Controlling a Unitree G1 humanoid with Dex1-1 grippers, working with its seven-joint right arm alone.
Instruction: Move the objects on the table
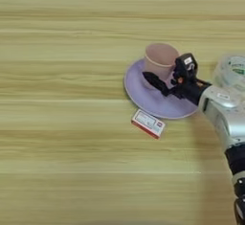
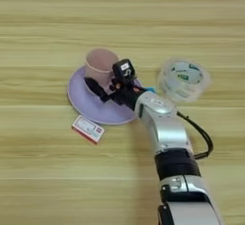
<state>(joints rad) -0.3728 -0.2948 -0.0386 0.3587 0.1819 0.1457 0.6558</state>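
A pink cup (image 2: 100, 62) stands upright on the far part of a lilac plate (image 2: 86, 106) on the table (image 1: 57, 75). My right gripper (image 2: 109, 79) reaches onto the plate from the right and is open. One black finger (image 2: 95, 87) lies low across the plate in front of the cup. The other finger (image 2: 123, 70) sits close against the cup's right side. A clear round container (image 2: 183, 78) with a white-green label stands to the right of the arm. A sliver of blue (image 2: 150, 89) shows between the forearm and the container.
A small white and red box (image 1: 148, 123) lies flat just off the plate's near edge. The silver forearm (image 2: 160, 118) runs from the bottom of the picture up to the plate, with a black cable looping off its right side.
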